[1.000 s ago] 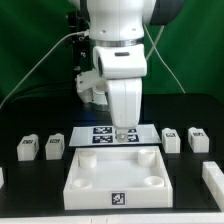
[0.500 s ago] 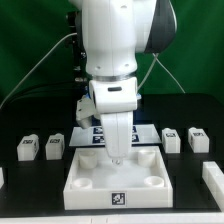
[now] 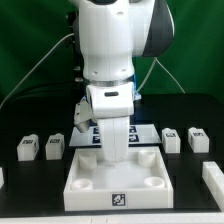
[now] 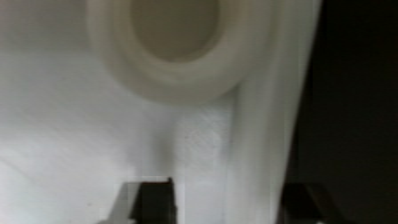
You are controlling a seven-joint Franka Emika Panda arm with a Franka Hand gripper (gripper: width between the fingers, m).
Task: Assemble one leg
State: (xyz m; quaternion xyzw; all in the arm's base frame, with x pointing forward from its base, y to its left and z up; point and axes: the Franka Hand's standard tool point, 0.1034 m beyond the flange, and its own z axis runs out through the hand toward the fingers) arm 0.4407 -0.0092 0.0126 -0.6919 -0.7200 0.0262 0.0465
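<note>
The large white square piece (image 3: 118, 178) with round corner sockets lies in the middle of the table. My gripper (image 3: 113, 158) is lowered onto its far wall, left of the middle. In the wrist view my gripper (image 4: 226, 205) is open, with the piece's wall (image 4: 240, 140) between the dark fingertips (image 4: 150, 203) and a round socket (image 4: 169, 45) just ahead. Small white tagged legs stand apart on the black table: two at the exterior view's left (image 3: 27, 148) (image 3: 55, 146) and two at its right (image 3: 171, 140) (image 3: 197, 139). None is held.
Another leg (image 3: 214, 174) lies at the exterior view's right edge, and a white part (image 3: 1, 176) shows at its left edge. The marker board (image 3: 146, 133) lies behind the square piece, partly hidden by my arm. Cables hang behind the arm.
My arm has come forward from over the marker board and down, so the gripper now sits at the square piece's far wall. Legs and square piece have not moved.
</note>
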